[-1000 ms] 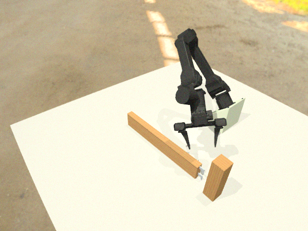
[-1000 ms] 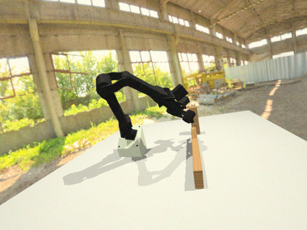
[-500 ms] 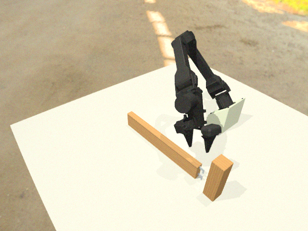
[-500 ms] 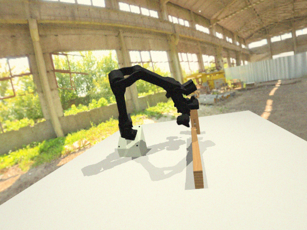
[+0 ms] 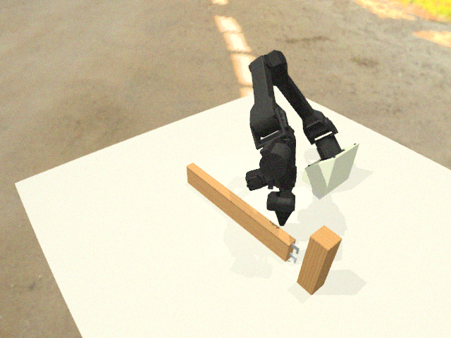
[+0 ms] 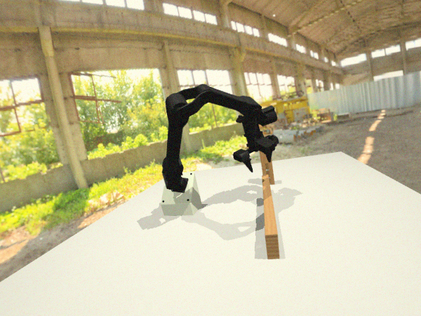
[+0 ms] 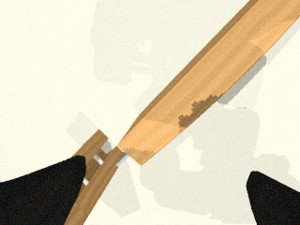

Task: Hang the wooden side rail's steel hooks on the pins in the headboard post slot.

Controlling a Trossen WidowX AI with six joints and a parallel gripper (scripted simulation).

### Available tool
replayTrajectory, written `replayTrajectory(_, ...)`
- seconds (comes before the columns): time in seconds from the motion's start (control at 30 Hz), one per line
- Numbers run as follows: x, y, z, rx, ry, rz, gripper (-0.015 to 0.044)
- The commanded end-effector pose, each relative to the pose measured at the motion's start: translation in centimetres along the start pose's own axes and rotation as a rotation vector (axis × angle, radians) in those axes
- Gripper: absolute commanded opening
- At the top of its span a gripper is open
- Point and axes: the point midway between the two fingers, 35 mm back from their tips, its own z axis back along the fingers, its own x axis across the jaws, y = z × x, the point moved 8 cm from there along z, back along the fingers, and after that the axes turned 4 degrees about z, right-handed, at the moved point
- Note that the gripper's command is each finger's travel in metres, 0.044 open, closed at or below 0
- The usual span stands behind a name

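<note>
The long wooden side rail (image 5: 232, 207) (image 6: 270, 217) (image 7: 219, 75) lies flat on the white table (image 5: 109, 236) (image 6: 339, 220). Two steel hooks (image 5: 294, 253) (image 7: 100, 161) stick out of its end and point at the slot in the headboard post. The post (image 5: 320, 262) (image 6: 271, 176) (image 7: 88, 209) stands upright, a small gap from the hooks. My gripper (image 5: 282, 220) (image 6: 258, 161) (image 7: 168, 169) points down over the rail's hook end. It is open and empty, with one finger on each side of the rail and above it.
The arm's pale green base (image 5: 331, 174) (image 6: 179, 200) stands on the table behind the post and the rail. The table's edges drop off to a dirt floor all around.
</note>
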Motion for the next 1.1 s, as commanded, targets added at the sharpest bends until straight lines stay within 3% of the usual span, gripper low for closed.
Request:
replayTrajectory(0.0,1.2,-0.4,0.7,-0.078,0.09,-0.327,0.044)
replayTrajectory(0.2,1.9,-0.7,1.4,-0.175,0.142,-0.615,0.044)
replayTrajectory(0.47,2.0,-0.7,1.4,-0.178,0.143,-0.623,0.044)
replayTrajectory(0.63,1.3,-1.1,-1.8,-0.179,0.143,-0.624,0.044)
replayTrajectory(1.07,1.0,-1.4,-3.6,-0.18,0.144,-0.624,0.044)
